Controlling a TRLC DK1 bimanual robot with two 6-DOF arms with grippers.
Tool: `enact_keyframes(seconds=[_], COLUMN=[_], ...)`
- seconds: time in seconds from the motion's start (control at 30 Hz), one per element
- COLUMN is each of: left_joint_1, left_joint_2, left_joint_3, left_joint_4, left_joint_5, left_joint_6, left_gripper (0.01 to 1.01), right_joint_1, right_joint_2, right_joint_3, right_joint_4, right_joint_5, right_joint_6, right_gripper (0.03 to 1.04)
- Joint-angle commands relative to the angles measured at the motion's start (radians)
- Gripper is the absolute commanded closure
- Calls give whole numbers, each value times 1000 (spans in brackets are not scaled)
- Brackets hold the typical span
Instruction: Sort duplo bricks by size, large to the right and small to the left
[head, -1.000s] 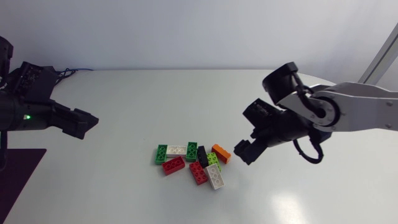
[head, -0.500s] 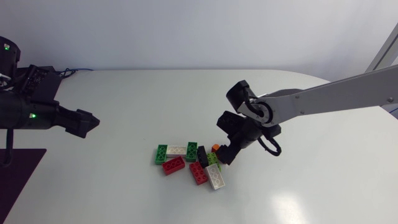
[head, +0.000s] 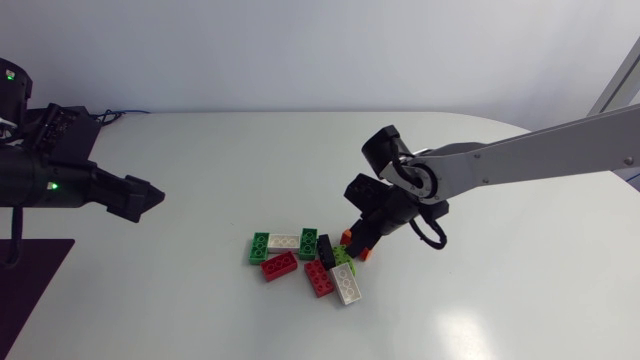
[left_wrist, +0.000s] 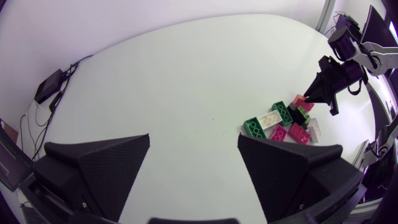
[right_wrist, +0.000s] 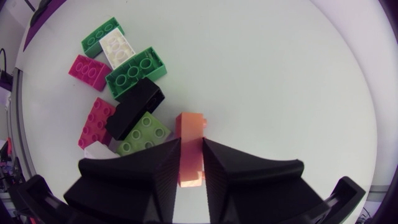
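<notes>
Near the middle of the bench (head: 200, 310), at the right edge of a cluster of bricks (head: 319, 278), the right claw (head: 357, 241) was clamped on the orange brick (right_wrist: 190, 146), one finger pressed against each of its long sides. A lime brick (right_wrist: 143, 134) lay just beside the orange one, with a black brick (right_wrist: 135, 107) touching it beyond. Green, white and red bricks made up the rest of the cluster. Well apart at the left, the left claw (left_wrist: 193, 140) hung over bare bench, its fingers spread wide around nothing.
</notes>
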Motion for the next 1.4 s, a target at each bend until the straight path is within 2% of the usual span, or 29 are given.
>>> enact_keyframes(seconds=[0.0,0.37,0.53,0.57,0.6,0.63,0.67,0.8,0.93,1.17,1.23,1.37], left_joint_1=[8,8,8,8,8,8,7,-6,-10,-9,-7,-4], left_joint_2=[-16,-27,-42,-45,-48,-47,-47,-42,-42,-50,-56,-61], left_joint_3=[-17,-23,-25,-25,-25,-25,-23,-22,-25,-32,-35,-54], left_joint_4=[15,25,25,25,25,25,27,27,27,27,27,27], left_joint_5=[12,26,30,30,32,34,40,47,47,49,55,57], left_joint_6=[22,16,17,17,19,19,19,7,5,7,8,14], left_gripper=[44,44,44,44,44,44,44,44,44,44,44,44], right_joint_1=[6,-21,-120,-140,-159,-166,-169,-160,-123,-4,13,13], right_joint_2=[2,-55,-104,-118,-133,-144,-152,-162,-162,-150,-141,-87], right_joint_3=[-42,-68,-68,-73,-79,-85,-90,-110,-119,-94,-85,-71], right_joint_4=[-29,-27,-55,-55,-58,-58,-60,-83,-98,-138,-138,-138], right_joint_5=[18,19,13,7,3,4,13,29,29,27,26,18], right_joint_6=[25,33,10,1,-5,-2,1,14,31,88,77,-2], right_gripper=[1018,1016,1005,962,810,551,351,128,80,69,69,69])
